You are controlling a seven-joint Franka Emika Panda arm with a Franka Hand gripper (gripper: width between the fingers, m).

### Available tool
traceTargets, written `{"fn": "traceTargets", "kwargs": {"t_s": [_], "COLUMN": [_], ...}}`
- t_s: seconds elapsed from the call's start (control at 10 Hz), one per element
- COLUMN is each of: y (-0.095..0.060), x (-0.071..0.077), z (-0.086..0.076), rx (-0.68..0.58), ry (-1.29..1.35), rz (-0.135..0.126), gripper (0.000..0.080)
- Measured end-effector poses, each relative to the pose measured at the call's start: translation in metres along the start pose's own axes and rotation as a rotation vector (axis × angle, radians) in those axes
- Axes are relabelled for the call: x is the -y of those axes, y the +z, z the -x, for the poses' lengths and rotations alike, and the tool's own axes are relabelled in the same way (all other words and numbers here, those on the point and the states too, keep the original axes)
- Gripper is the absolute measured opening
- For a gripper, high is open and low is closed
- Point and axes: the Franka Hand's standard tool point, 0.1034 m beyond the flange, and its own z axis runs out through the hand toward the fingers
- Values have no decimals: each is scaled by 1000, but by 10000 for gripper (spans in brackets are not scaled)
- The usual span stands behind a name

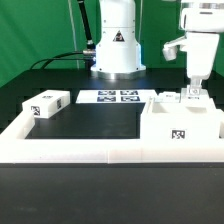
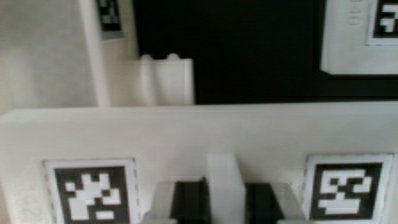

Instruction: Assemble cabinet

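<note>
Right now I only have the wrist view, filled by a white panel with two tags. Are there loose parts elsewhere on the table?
Observer: Yes, two. A white tagged block lies alone at the exterior view's left, well apart from the cabinet, and a small tagged part lies beside the cabinet.
Operator: Where is the tool on the cabinet?
Observer: The tool is at the cabinet's top, with the arm upright above it.
Operator: Anything in front of it?
Observer: A low white rail runs along the table's near edge, just in front of the cabinet.

A robotics lab: marker board (image 1: 107, 97), robot base (image 1: 117, 52), green backdrop (image 1: 40, 28).
</note>
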Motion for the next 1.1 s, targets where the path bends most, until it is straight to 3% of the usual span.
{"fn": "traceTargets", "kwargs": {"t_s": [0.5,1.1], "y": [-1,0], "x": [-35,-37], "z": [2,3], "rx": [-2,7], "ry": [-38,-75], "rz": [15,6], "gripper": [71,71]}}
